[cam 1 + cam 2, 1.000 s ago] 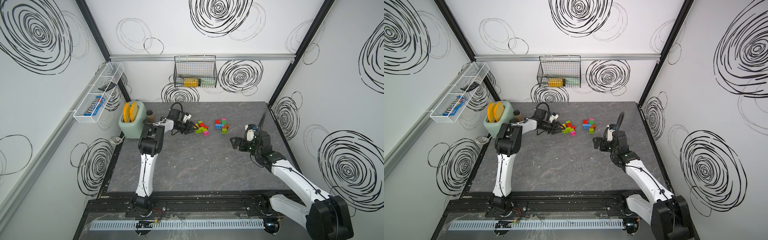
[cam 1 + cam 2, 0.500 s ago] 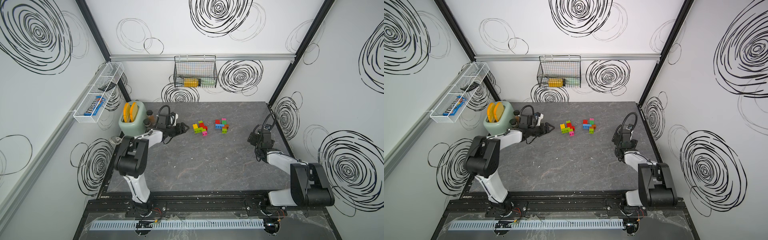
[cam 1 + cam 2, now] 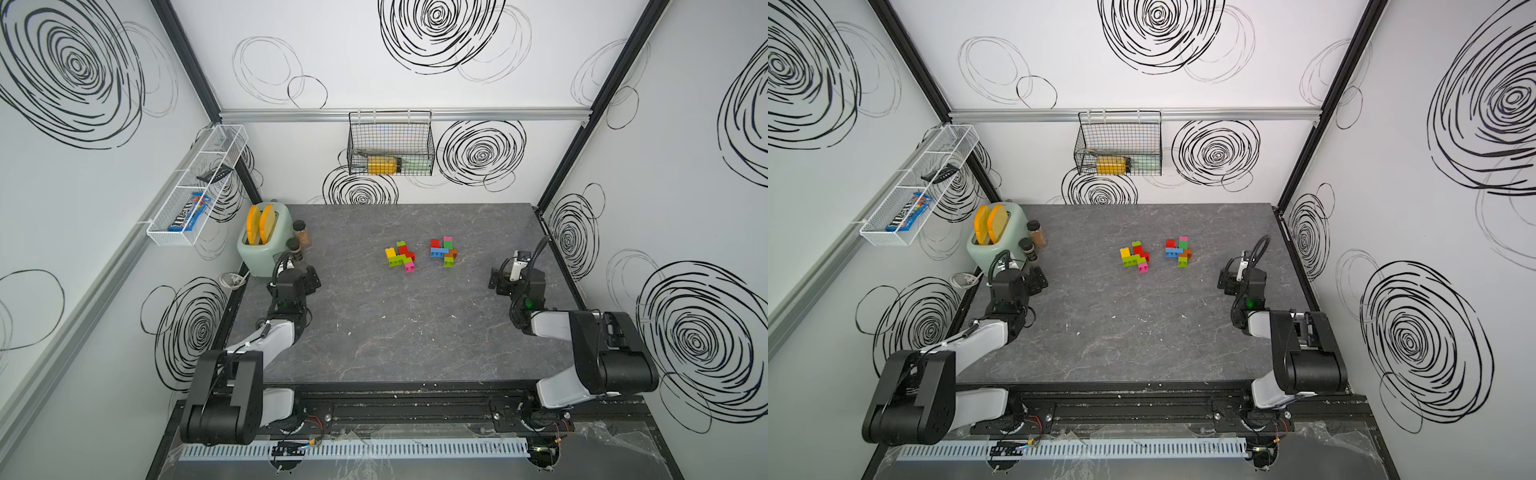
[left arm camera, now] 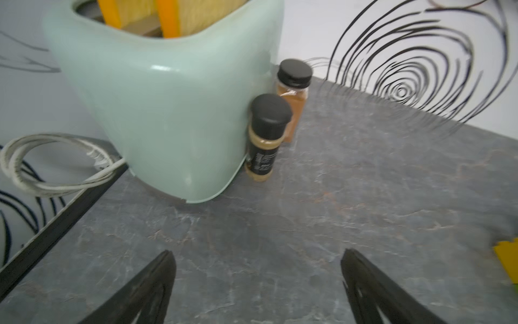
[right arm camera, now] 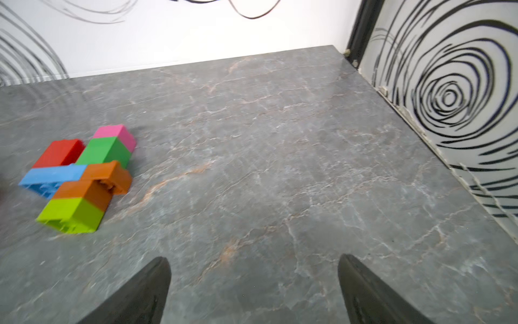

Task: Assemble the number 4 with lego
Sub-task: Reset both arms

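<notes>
Both grippers are empty here. The left gripper [image 4: 258, 252] has its jaws spread wide, with nothing between them but bare table [image 4: 364, 196]. It faces the toaster [image 4: 168, 112] and two spice jars [image 4: 266, 137] that stand right against the toaster's side. It's near them but not gripping either.

The right gripper [image 5: 253, 258] is the same deal: jaws wide apart, only table between them, holding nothing.

The lego [image 3: 400, 255] sits toward the back middle of the table in two little clumps, side by side with a gap between. The left clump [image 3: 1135, 257] is yellow, lime, green, red and pink. The right clump [image 5: 81, 179] is red, pink, green, blue, orange and lime, bricks stuck together.

In both top views the grippers are well apart from the lego, the left one by the table's left edge and the right one by its right edge. A yellow brick [image 4: 507, 261] just peeks in at the edge of the left wrist view.
</notes>
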`<state>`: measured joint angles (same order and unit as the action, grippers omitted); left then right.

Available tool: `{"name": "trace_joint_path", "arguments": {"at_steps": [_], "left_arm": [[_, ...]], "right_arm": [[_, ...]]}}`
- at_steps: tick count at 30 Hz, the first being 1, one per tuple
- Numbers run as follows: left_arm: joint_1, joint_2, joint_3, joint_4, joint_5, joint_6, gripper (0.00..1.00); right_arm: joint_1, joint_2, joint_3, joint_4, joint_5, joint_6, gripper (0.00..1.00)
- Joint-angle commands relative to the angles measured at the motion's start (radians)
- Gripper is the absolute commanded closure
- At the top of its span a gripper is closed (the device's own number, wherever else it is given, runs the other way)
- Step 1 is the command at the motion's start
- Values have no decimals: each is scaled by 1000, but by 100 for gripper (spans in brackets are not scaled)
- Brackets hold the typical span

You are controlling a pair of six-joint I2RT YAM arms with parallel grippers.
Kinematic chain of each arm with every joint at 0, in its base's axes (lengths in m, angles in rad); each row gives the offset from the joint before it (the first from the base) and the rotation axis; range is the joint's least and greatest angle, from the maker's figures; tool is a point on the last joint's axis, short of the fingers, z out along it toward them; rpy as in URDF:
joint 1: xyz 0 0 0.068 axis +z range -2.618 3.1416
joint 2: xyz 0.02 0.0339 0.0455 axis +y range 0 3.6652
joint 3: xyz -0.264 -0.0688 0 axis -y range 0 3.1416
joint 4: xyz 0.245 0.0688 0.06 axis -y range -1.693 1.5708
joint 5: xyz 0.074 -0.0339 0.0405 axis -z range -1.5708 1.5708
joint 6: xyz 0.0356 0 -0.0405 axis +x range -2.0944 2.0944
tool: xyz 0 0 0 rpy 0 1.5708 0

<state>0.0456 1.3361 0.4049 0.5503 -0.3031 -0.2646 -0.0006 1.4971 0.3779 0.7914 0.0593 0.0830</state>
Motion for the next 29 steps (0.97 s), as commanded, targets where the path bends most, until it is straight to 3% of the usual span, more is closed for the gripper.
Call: {"name": "trace_joint_path", "arguments": {"at_steps": [1, 4, 6, 7, 9, 11, 13, 15, 18, 29], "left_arm": [[37, 36, -31, 277, 122, 102, 4], [60, 88, -45, 437, 317, 99, 4], [47, 113, -41, 455, 375, 132, 4], [29, 112, -48, 471, 397, 164, 4], [-56, 118, -84, 538, 312, 243, 4], [-122, 104, -113, 572, 215, 286, 4], [-103, 122, -181, 694, 225, 261, 4], [-101, 181, -269, 962, 180, 252, 4], [-129, 158, -222, 836, 62, 241, 4], [-130, 158, -229, 850, 61, 242, 4]], "right_arm": [[-16, -26, -31, 143, -97, -41, 3], [-16, -14, -85, 241, -81, -33, 3], [-22, 16, -144, 413, -118, -73, 3], [-23, 13, -137, 392, -120, -71, 3], [-21, -18, -90, 238, -96, -34, 3], [-21, -7, -118, 325, -103, -50, 3], [-21, -19, -99, 271, -96, -37, 3], [-21, -18, -103, 279, -97, -38, 3], [-19, -19, -102, 273, -96, -38, 3], [-21, -15, -100, 273, -98, -39, 3]]}}
